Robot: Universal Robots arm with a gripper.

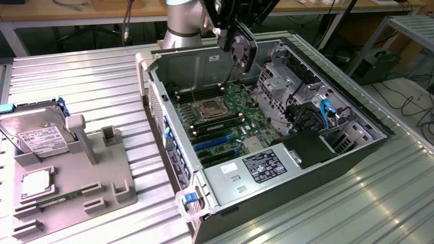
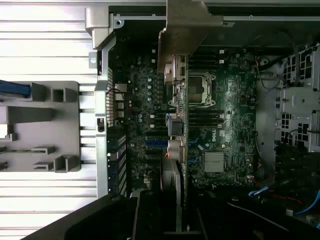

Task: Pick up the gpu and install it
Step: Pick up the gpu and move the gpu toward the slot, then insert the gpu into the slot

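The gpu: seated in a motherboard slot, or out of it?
Out. The gpu hangs in the gripper above the open case, clear of the motherboard.

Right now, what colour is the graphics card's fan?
The fan on the card is black; clearest in the exterior view.

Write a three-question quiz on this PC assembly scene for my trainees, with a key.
1. True or false: the gpu is already seated on the motherboard.
2. Multiple choice: where is the hard drive? A) on the grey fixture beside the computer case; B) inside the case; C) in the jaws.
3. Short answer: what do the jaws hold, and where is it?

Key: 1 false, it hangs above the motherboard. 2 A. 3 The gpu, raised over the open case.
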